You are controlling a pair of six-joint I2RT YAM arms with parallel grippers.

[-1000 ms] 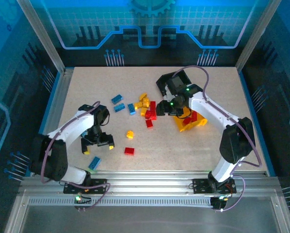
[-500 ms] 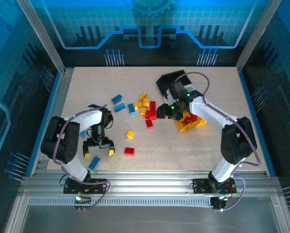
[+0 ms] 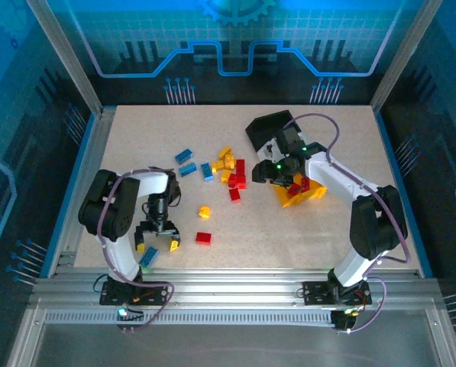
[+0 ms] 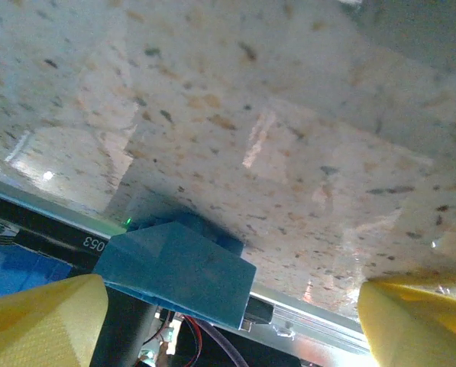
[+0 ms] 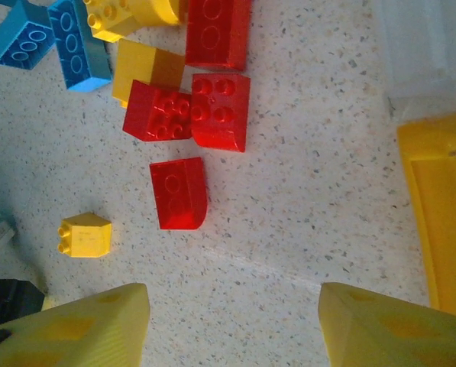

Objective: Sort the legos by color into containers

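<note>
Left claw has slid nearer the edge and hangs open over a blue lego. Right claw is open too, above red legos beside the yellow bin.

Both arms are built alike: white tube-shaped links set between bulky black joint housings. The left arm stands at the lower left of the overhead frame, the right arm at the right. Each carries a thin purplish cable looped loosely along its outside, and each rises from a black base plate at the bottom edge. Small green lights glow on the right arm's black wrist. The left hand and the right hand each end in two blunt, matte yellow fingers.
</note>
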